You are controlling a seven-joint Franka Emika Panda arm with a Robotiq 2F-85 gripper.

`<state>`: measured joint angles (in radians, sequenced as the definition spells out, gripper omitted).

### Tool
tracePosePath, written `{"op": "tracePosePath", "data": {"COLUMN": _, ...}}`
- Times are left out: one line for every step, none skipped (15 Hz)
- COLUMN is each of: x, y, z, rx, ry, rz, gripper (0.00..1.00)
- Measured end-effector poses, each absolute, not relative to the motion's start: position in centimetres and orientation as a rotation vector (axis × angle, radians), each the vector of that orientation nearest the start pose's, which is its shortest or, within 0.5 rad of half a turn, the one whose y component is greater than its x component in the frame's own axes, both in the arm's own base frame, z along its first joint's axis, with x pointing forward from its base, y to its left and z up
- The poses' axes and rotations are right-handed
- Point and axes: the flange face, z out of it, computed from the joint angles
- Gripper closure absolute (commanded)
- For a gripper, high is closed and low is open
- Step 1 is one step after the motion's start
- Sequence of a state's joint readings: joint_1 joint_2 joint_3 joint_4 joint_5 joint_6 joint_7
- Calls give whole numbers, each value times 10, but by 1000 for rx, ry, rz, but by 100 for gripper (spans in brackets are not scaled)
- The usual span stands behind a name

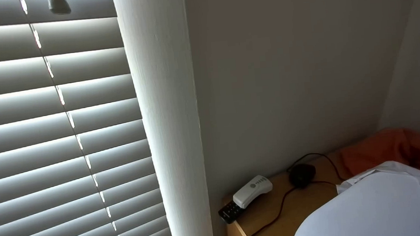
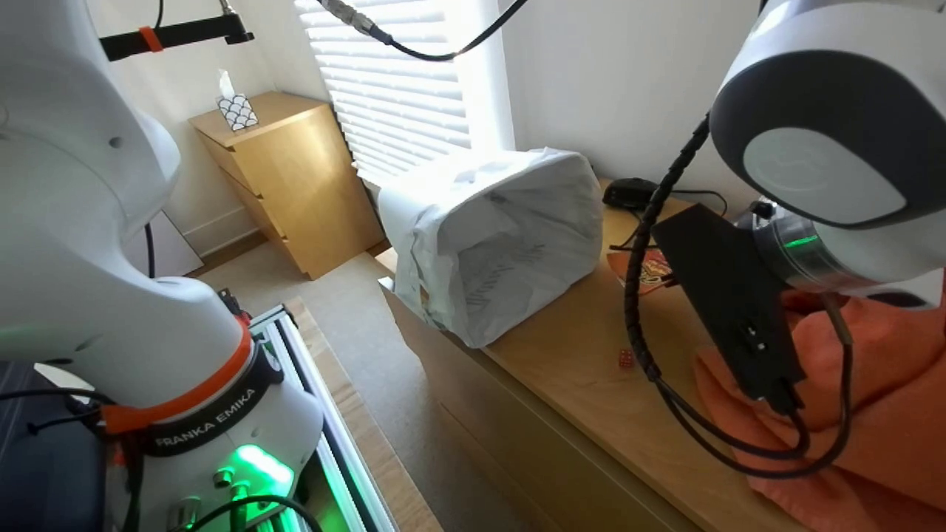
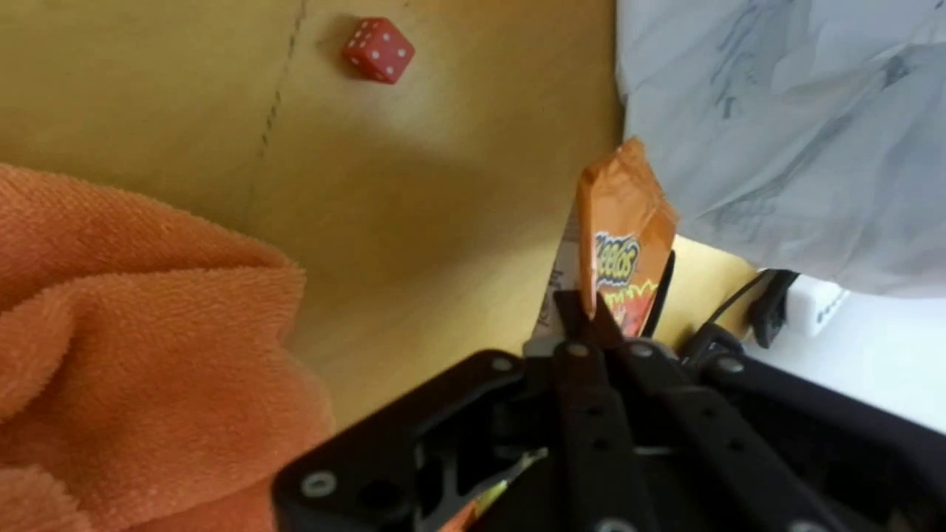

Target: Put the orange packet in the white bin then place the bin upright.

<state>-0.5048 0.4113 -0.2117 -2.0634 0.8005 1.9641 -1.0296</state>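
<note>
The orange packet [image 3: 628, 214] stands up from between my fingertips in the wrist view. My gripper [image 3: 589, 314] is shut on it, and its lower part is hidden behind the fingers. In an exterior view the packet [image 2: 650, 272] shows above the tabletop, partly behind the arm's cable; the fingertips show at its right edge there. The white bin [image 2: 410, 214], lined with a white bag, lies on its side with its mouth towards the gripper. Its side also shows in an exterior view [image 1: 366, 210]. In the wrist view the bin's lining [image 3: 783, 162] is just right of the packet.
An orange towel [image 2: 850, 369] lies at the right of the wooden tabletop [image 2: 576, 384]. A red die [image 2: 626, 359] lies in front of the bin. A black device [image 2: 628, 193] with a cord is behind it. A white remote [image 1: 252, 191] and a black remote [image 1: 230, 212] lie at the table's end.
</note>
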Motion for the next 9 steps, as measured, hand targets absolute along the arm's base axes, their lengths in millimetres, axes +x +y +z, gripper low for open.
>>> {"op": "tracePosePath", "data": {"x": 440, "y": -321, "z": 217, "rx": -2407, "ry": 202, "rz": -158, "gripper": 100}}
{"op": "tracePosePath", "data": {"x": 439, "y": -319, "z": 217, "rx": -2398, "ry": 171, "rz": -137, "gripper": 100}}
{"op": "tracePosePath", "data": {"x": 437, "y": -316, "z": 218, "rx": -2390, "ry": 137, "rz": -109, "gripper": 100}}
{"op": "tracePosePath", "data": {"x": 436, "y": -314, "z": 218, "rx": -2383, "ry": 106, "rz": -76, "gripper": 100}}
{"op": "tracePosePath", "data": {"x": 434, "y": -311, "z": 218, "rx": -2379, "ry": 76, "rz": -39, "gripper": 100}}
{"op": "tracePosePath", "data": {"x": 431, "y": -309, "z": 217, "rx": -2376, "ry": 43, "rz": 3, "gripper": 100}}
{"op": "tracePosePath", "data": {"x": 429, "y": -305, "z": 217, "rx": -2374, "ry": 11, "rz": 46, "gripper": 100}}
{"op": "tracePosePath", "data": {"x": 427, "y": -302, "z": 216, "rx": -2371, "ry": -21, "rz": 88, "gripper": 100}}
{"op": "tracePosePath", "data": {"x": 426, "y": -299, "z": 215, "rx": -2369, "ry": -52, "rz": 126, "gripper": 100}}
